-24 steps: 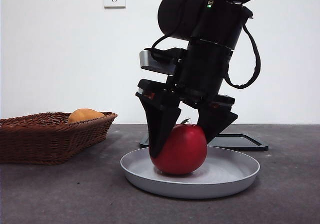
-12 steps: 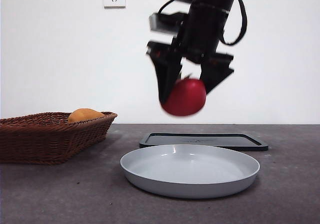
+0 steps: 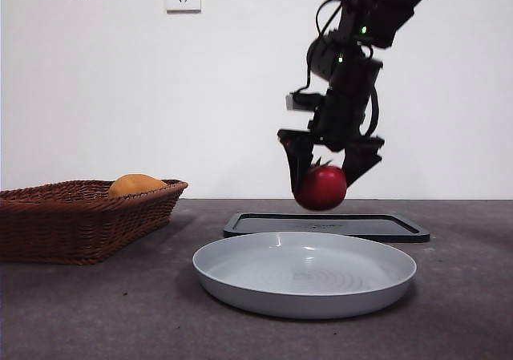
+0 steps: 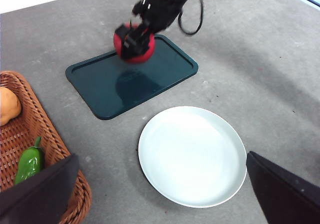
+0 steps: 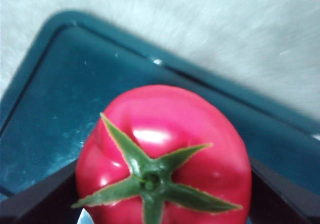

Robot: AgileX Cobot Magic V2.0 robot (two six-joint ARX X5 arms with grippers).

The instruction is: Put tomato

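The right gripper [image 3: 324, 177] has its jaws pinching the tomato [image 3: 321, 188] from both sides, stem upward, in the air above the dark green tray [image 3: 377, 227]. The grey plate [image 3: 304, 276] lies nearer on the counter [image 3: 96, 312], beside a wicker basket [image 3: 80, 220]. The left gripper [image 4: 160, 194] hangs high over the plate, jaws spread wide.

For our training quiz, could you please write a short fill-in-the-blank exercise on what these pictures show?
1. The right pincer holds the ____ in the air.
2. The tomato hangs above the dark green ____.
3. The grey plate on the table is ____.
4. The wicker basket holds an orange fruit and a green ____.

Missing words: tomato; tray; empty; pepper
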